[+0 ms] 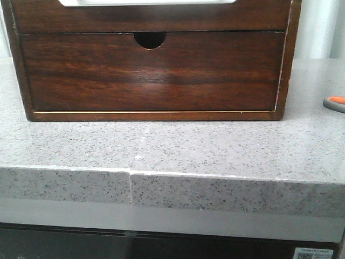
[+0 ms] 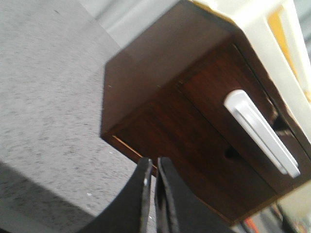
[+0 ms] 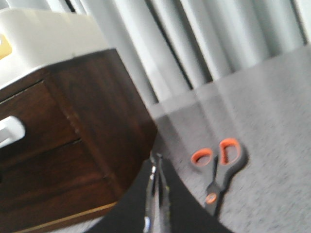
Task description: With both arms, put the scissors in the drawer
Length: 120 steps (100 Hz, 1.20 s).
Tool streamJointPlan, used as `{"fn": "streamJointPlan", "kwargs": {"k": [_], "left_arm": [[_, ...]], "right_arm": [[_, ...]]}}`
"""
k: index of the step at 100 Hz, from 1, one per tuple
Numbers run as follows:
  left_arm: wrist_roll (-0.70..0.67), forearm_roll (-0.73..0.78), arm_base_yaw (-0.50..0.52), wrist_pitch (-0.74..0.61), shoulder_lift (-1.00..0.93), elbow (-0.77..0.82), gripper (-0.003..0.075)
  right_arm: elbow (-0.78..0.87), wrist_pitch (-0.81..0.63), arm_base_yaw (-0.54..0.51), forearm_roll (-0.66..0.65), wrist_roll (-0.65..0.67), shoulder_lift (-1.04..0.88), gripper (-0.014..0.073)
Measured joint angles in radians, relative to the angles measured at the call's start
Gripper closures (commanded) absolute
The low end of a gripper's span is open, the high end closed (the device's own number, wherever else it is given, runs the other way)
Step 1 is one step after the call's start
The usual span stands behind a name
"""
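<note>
The scissors with an orange and grey handle lie flat on the grey counter, right of the wooden cabinet; only their handle tip shows at the right edge of the front view. The drawer with the white shape is the cabinet's upper one and it is closed. My left gripper is shut and empty, in front of the cabinet's lower left corner. My right gripper is shut and empty, near the cabinet's right corner, left of the scissors. Neither arm shows in the front view.
Below the drawer sits a second dark drawer with a half-round finger notch. The cabinet stands on a speckled grey counter with a seam and a front edge. A cream box rests on the cabinet. Curtains hang behind.
</note>
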Motion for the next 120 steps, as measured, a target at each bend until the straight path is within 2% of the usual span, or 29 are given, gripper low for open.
{"fn": "streamJointPlan", "kwargs": {"k": [17,22,27,32,41,47,53,62,75,86,102,111,120], "left_arm": [[0.024,0.154,0.0,0.124,0.184,-0.2,0.0734],[0.043,0.189,0.0,0.165,0.262,-0.265,0.0706],[0.066,0.209,0.0,0.202,0.343,-0.329,0.0639],[0.082,0.22,0.0,0.237,0.423,-0.389,0.0563],[0.12,0.224,0.0,0.307,0.561,-0.487,0.0452],[0.168,0.208,0.0,0.353,0.638,-0.536,0.0434],[0.219,0.173,0.0,0.383,0.717,-0.577,0.0435],[0.276,0.06,0.0,0.402,0.812,-0.604,0.0435],[0.409,-0.202,-0.021,0.408,0.911,-0.607,0.0435],[0.521,-0.416,-0.07,0.391,0.967,-0.61,0.0435],[0.568,-0.582,-0.16,0.318,1.015,-0.61,0.0435],[0.606,-0.696,-0.204,0.287,1.04,-0.61,0.0435],[0.681,-0.878,-0.235,0.274,1.069,-0.61,0.0435]], "right_arm": [[-0.123,0.252,0.0,-0.008,-0.007,0.007,0.0638],[-0.156,0.308,0.0,-0.028,-0.011,0.025,0.0635],[-0.187,0.351,0.0,-0.052,-0.012,0.046,0.0613],[-0.218,0.388,0.0,-0.068,-0.015,0.068,0.0564],[-0.271,0.442,0.0,-0.077,-0.015,0.109,0.0421],[-0.308,0.477,0.0,-0.082,-0.015,0.14,0.0314],[-0.342,0.51,0.0,-0.084,-0.015,0.172,0.0265],[-0.402,0.569,0.0,-0.092,0.004,0.237,0.0263],[-0.48,0.635,0.0,-0.117,0.021,0.334,0.0263],[-0.527,0.669,0.0,-0.175,0.07,0.391,0.0263],[-0.582,0.73,0.0,-0.316,0.194,0.454,0.0262],[-0.594,0.736,0.0,-0.338,0.231,0.466,0.0262],[-0.598,0.738,0.0,-0.34,0.243,0.466,0.0262]]}}
